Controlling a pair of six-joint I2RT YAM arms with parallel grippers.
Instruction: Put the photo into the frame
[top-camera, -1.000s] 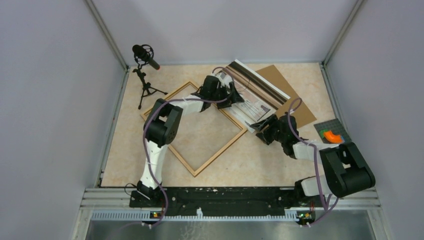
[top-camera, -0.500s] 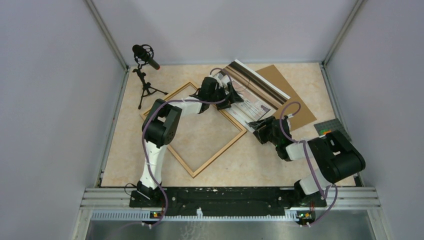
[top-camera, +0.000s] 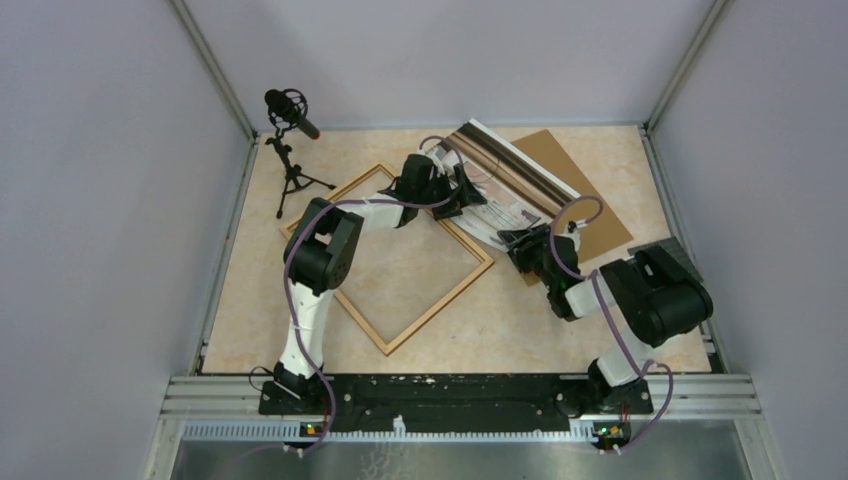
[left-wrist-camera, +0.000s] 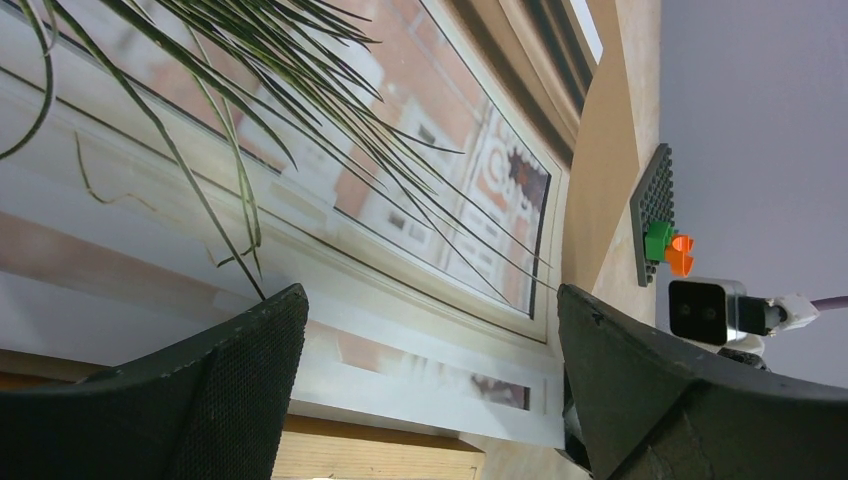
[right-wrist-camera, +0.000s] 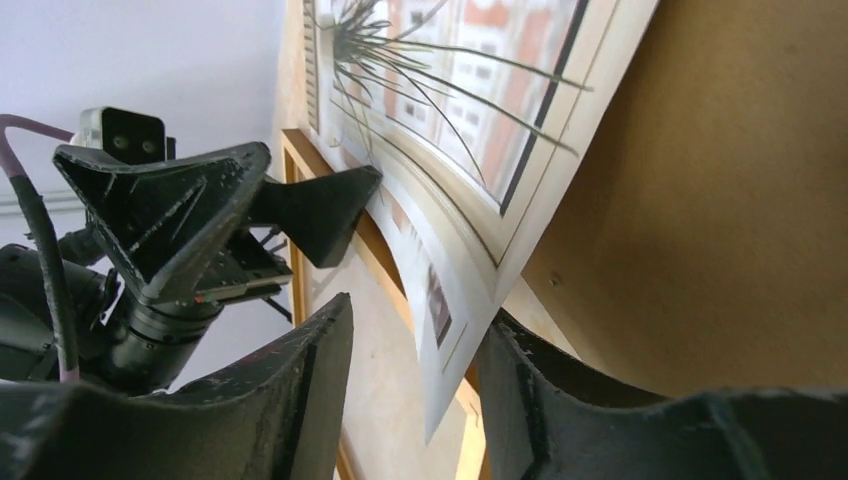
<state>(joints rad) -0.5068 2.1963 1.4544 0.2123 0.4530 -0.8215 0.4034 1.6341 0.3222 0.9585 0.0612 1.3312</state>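
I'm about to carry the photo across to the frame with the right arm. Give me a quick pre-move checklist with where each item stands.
1. Corner of the photo between the fingers of the right gripper: ok, seen in the right wrist view.
2. Right gripper pinched on the photo: not ok, jaws apart.
3. Left gripper released: ok, wide open at the photo's left edge.
4. Right grip clear of the backing board: cannot tell.
5. Photo inside the frame: not ok, it lies mostly on the backing board, overlapping only one frame side.
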